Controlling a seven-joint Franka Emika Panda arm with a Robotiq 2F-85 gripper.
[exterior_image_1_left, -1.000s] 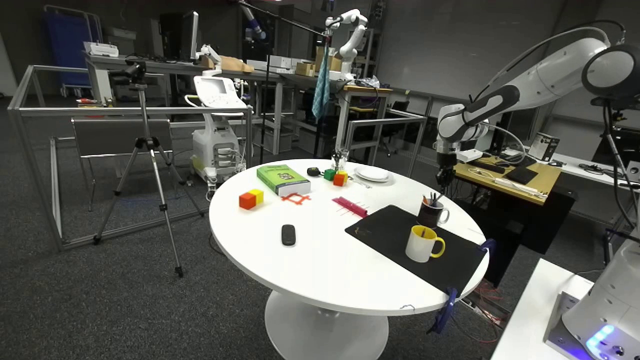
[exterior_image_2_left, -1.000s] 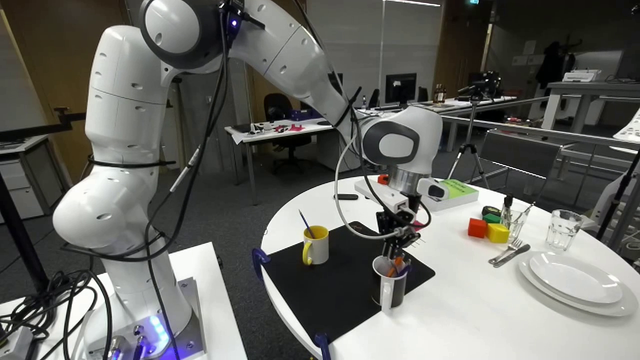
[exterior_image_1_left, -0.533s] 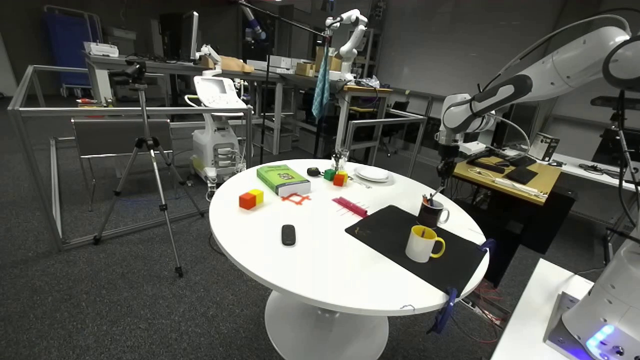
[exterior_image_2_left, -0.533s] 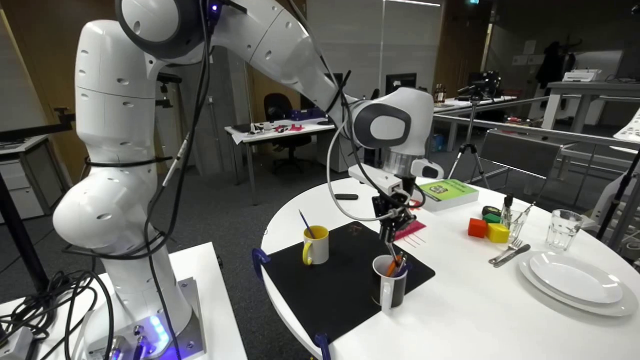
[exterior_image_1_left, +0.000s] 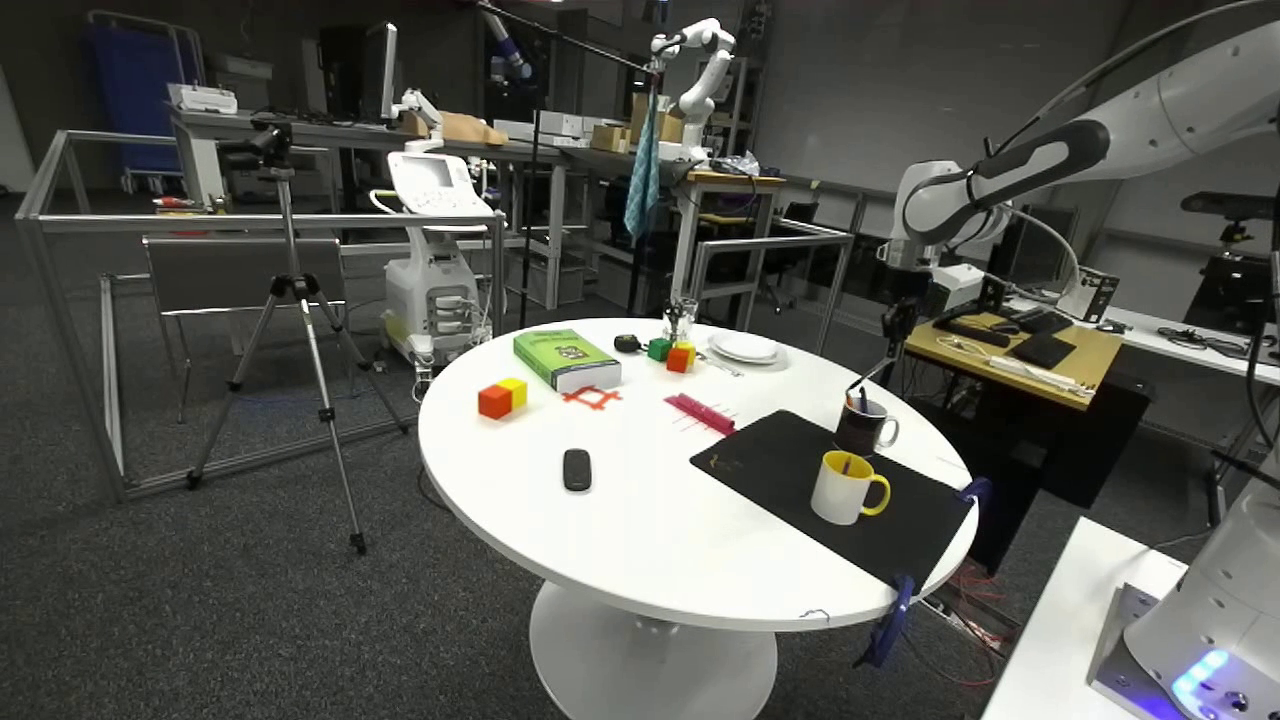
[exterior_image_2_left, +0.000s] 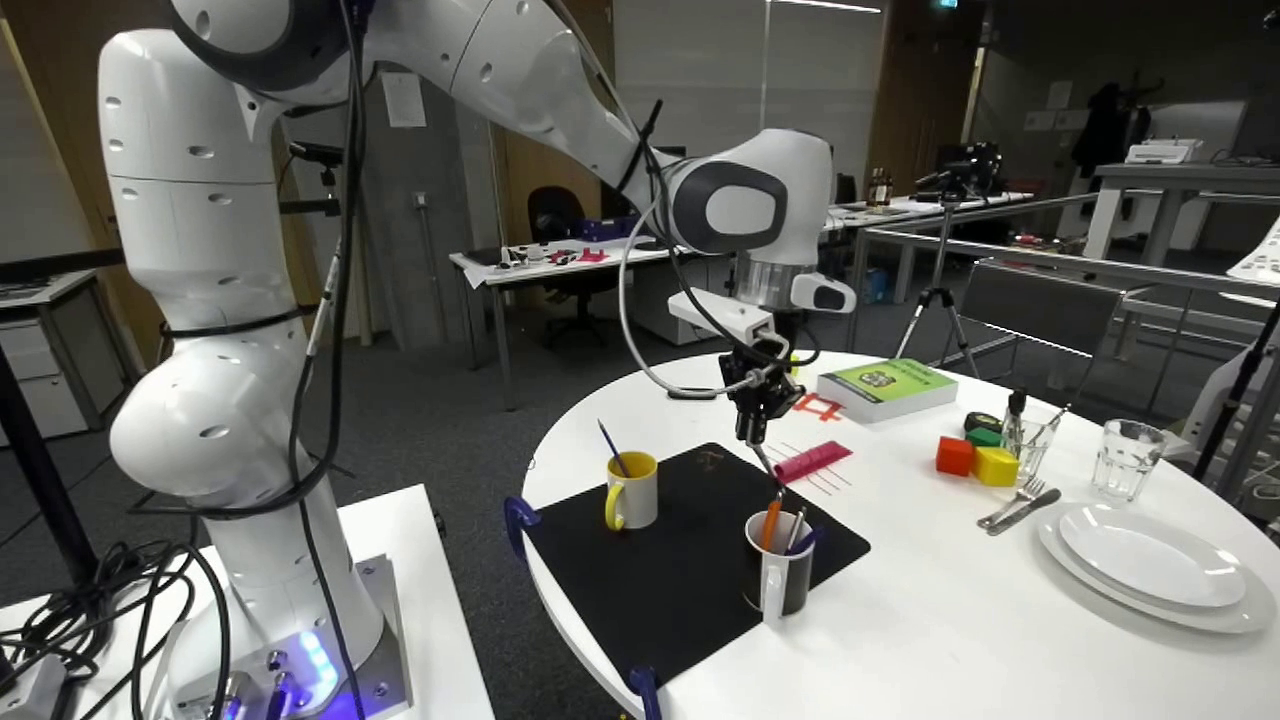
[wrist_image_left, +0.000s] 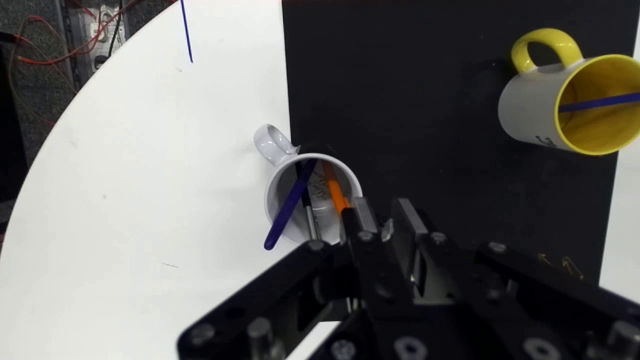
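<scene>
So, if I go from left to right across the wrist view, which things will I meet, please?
Red cables → thin blue line → dark mug with a white handle → gripper's fingertips → white mug with a yellow handle.

In an exterior view, stacked white plates (exterior_image_2_left: 1150, 560) lie at lower right, a green book (exterior_image_2_left: 885, 388) right of centre, a tripod (exterior_image_2_left: 938, 298) at upper right.
</scene>
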